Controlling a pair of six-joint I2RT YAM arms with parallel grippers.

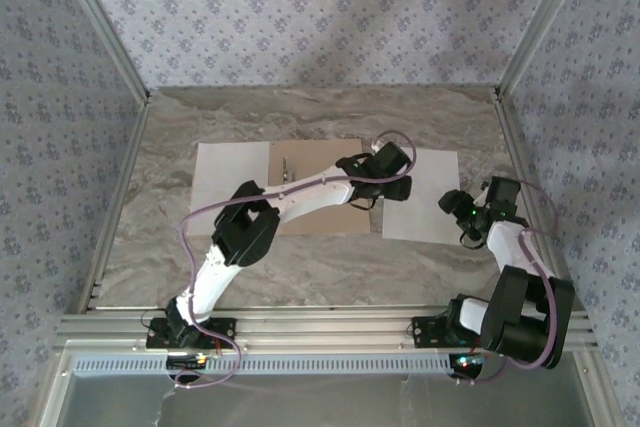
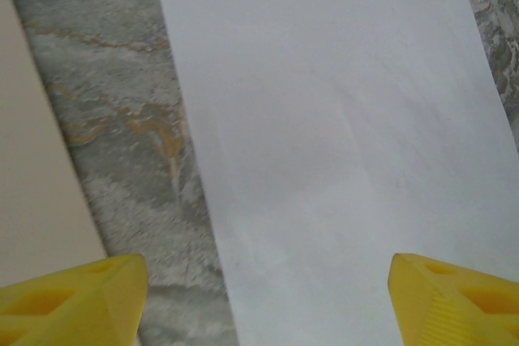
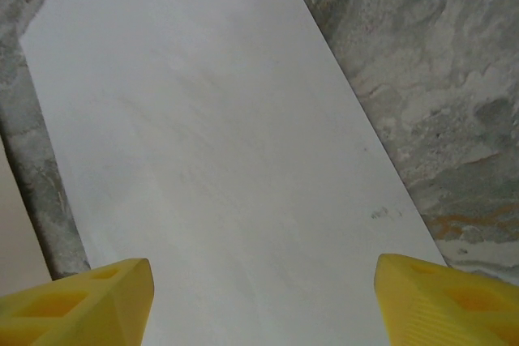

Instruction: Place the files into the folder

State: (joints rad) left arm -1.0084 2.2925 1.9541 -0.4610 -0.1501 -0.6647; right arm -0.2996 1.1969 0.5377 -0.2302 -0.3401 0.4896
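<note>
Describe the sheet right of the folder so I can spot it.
On the marble table, find the tan folder at centre. The sheet lies right of it across a bare marble strip; the other white sheet adjoins the folder's left side.

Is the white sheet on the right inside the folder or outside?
Outside. The sheet lies flat on the table, right of the folder, with a bare strip of table between them.

I note the marbled table point(image 1: 320, 112) carrying a tan folder point(image 1: 318, 154), one white sheet point(image 1: 232, 175) against its left edge, another sheet point(image 1: 425, 209) apart rightward.
</note>
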